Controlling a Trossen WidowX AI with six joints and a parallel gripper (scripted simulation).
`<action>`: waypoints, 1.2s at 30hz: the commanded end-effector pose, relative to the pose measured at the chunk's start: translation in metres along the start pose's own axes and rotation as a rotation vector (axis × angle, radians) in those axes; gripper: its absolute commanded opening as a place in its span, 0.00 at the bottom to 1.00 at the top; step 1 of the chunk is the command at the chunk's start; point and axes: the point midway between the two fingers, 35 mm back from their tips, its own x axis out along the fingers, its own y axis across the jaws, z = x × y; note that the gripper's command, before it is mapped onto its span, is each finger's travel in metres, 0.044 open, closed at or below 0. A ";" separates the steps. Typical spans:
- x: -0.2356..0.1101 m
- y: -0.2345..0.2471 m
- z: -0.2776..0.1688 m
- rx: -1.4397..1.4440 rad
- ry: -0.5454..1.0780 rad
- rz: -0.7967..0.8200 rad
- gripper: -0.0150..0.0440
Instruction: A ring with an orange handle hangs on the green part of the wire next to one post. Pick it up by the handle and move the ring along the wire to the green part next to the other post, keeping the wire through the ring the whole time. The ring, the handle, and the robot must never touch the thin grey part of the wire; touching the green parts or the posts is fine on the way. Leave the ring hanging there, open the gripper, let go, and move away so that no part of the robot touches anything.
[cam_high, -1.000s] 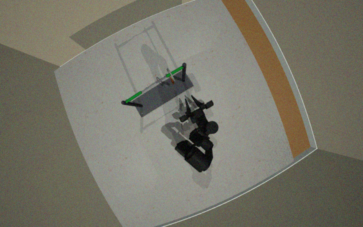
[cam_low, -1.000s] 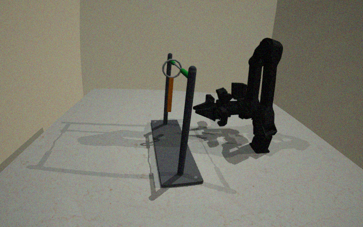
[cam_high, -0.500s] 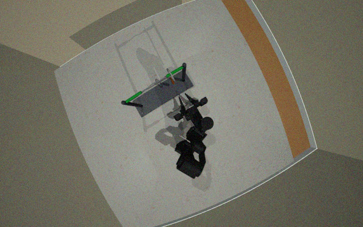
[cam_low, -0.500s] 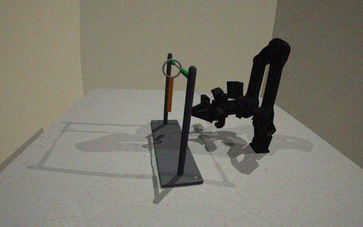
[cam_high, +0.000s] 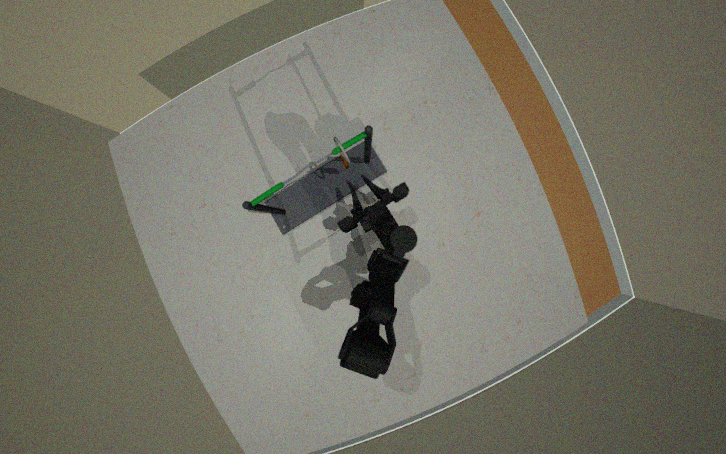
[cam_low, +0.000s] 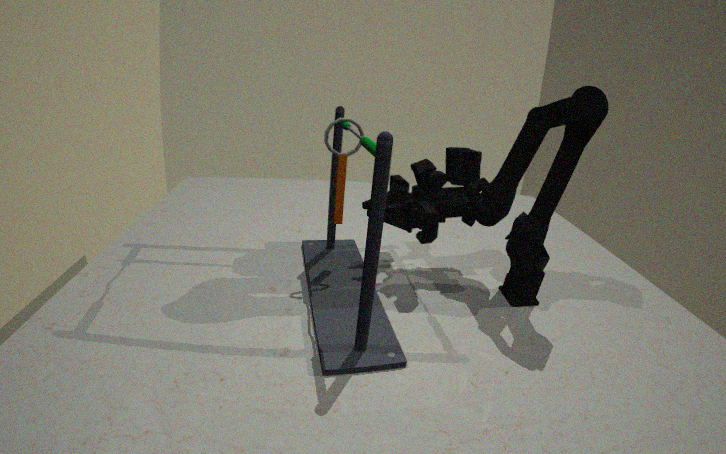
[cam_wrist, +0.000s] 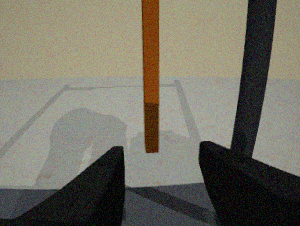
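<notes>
The grey ring (cam_high: 341, 146) (cam_low: 326, 137) hangs on the green wire part (cam_high: 352, 142) (cam_low: 345, 125) beside the far post (cam_high: 367, 144) (cam_low: 334, 214) (cam_wrist: 259, 63). Its orange handle (cam_high: 345, 160) (cam_low: 339, 190) (cam_wrist: 150, 49) hangs straight down. My gripper (cam_high: 357, 180) (cam_low: 369, 205) (cam_wrist: 162, 153) is partly open and empty. It points at the handle's lower end and stops a little short of it, so the handle is ahead of the fingertips and not between them. The other green part (cam_high: 267, 193) (cam_low: 367, 143) sits by the other post (cam_high: 265, 208) (cam_low: 374, 240). The thin grey wire (cam_high: 307, 171) runs between the green parts.
The posts stand on a dark base plate (cam_high: 315, 198) (cam_low: 337, 321) on the pale table. In the exterior view the near post crosses in front of my fingers. An orange strip (cam_high: 535, 133) runs along the table's right edge in the top view.
</notes>
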 end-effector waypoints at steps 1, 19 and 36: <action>0.005 -0.002 0.002 0.001 -0.002 -0.005 0.53; 0.032 -0.004 0.004 0.001 -0.004 -0.005 0.53; 0.059 -0.003 0.004 0.001 -0.007 -0.005 0.53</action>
